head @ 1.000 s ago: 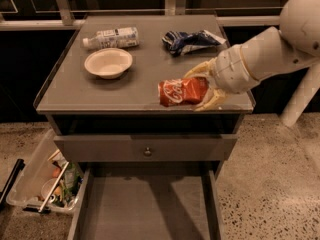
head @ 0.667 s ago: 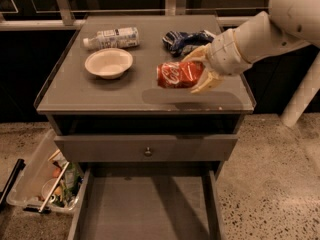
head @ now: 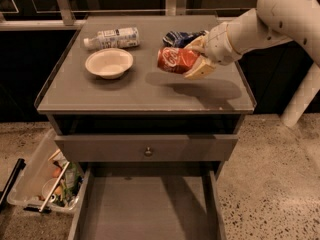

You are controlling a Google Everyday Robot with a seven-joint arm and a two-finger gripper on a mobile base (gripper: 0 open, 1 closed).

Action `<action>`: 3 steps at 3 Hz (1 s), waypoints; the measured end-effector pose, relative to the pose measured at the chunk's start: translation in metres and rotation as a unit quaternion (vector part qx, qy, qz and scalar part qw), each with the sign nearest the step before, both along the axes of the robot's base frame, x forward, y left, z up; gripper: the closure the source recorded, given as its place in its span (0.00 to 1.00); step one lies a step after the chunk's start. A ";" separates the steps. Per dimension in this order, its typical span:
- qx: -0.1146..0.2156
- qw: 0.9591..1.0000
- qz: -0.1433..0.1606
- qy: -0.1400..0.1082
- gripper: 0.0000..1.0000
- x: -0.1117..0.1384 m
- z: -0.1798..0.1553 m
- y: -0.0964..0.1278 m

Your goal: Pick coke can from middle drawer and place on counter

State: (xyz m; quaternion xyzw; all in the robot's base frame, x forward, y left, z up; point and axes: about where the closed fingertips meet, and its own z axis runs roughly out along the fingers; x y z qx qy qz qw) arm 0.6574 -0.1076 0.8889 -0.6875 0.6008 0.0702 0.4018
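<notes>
The red coke can lies sideways in my gripper, held a little above the grey counter near its middle right. The cream fingers close around the can's right end, and its shadow falls on the counter below. The middle drawer stands pulled open, its flat grey floor bare. My white arm reaches in from the upper right.
A white bowl and a lying white-labelled plastic bottle sit on the counter's left. A dark blue bag lies behind the can. A closed drawer front with a round knob is above the open drawer. A clear bin of items stands on the floor at left.
My gripper has carried the coke can back from the counter's front right edge toward its middle, and slightly left. Nothing else has moved.
</notes>
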 end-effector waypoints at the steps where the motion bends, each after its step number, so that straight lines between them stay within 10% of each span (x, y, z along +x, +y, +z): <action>1: -0.002 1.000 -0.008 0.022 1.00 0.009 -0.021 0.008; 3: -0.007 0.999 -0.002 0.035 0.81 0.013 -0.033 0.016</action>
